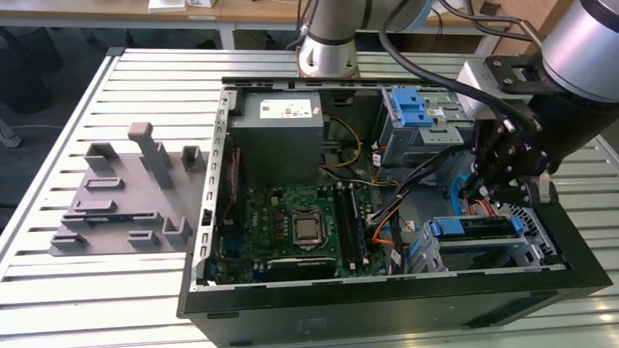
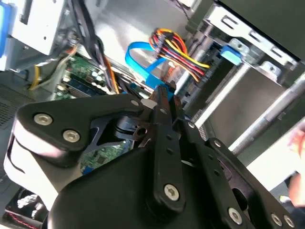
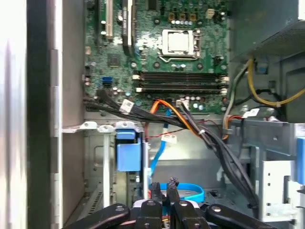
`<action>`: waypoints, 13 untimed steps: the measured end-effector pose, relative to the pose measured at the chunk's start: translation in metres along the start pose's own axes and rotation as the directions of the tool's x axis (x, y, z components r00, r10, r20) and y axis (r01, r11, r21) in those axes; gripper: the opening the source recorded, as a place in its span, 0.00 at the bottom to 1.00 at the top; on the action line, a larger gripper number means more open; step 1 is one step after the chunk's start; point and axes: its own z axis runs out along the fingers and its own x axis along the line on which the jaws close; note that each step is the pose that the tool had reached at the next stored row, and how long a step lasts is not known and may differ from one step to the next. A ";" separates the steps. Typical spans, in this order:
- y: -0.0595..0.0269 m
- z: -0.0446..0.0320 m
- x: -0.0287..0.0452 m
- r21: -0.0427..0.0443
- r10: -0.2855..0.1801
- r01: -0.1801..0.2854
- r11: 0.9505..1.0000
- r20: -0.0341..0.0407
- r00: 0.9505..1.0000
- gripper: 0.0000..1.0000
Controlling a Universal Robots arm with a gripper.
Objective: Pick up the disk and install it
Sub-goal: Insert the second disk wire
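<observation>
The disk, with its bright blue carrier frame, sits in the grey drive cage at the exterior view's lower right of the open computer case. Its blue end also shows in the first wrist view. My gripper hangs inside the case just above and behind that cage. Its black fingers stand nearly together in both wrist views, most likely holding a looped blue flat cable. The gripper is apart from the disk.
A second drive cage with a blue latch stands at the case's back right. The motherboard, the power supply and cable bundles crowd the case. A grey slotted stand rests on the slatted table.
</observation>
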 end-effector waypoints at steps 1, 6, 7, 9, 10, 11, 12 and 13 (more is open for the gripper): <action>0.0000 0.0003 0.0004 0.000 0.000 0.000 1.000 0.007 1.000 0.16; -0.0001 0.0021 0.0028 0.000 0.000 0.000 1.000 -0.007 1.000 0.16; -0.0001 0.0025 0.0032 0.000 0.000 0.000 1.000 -0.015 1.000 0.16; -0.0001 0.0031 0.0037 0.000 -0.001 0.001 1.000 -0.030 1.000 0.16; -0.0001 0.0040 0.0040 0.000 -0.006 0.006 1.000 -0.033 0.999 0.16; -0.0001 0.0047 0.0045 -0.001 -0.013 0.013 1.000 -0.033 0.999 0.16; 0.0000 0.0051 0.0054 -0.001 -0.018 0.018 1.000 -0.034 0.999 0.16; 0.0000 0.0059 0.0069 -0.002 -0.021 0.021 1.000 -0.033 0.999 0.16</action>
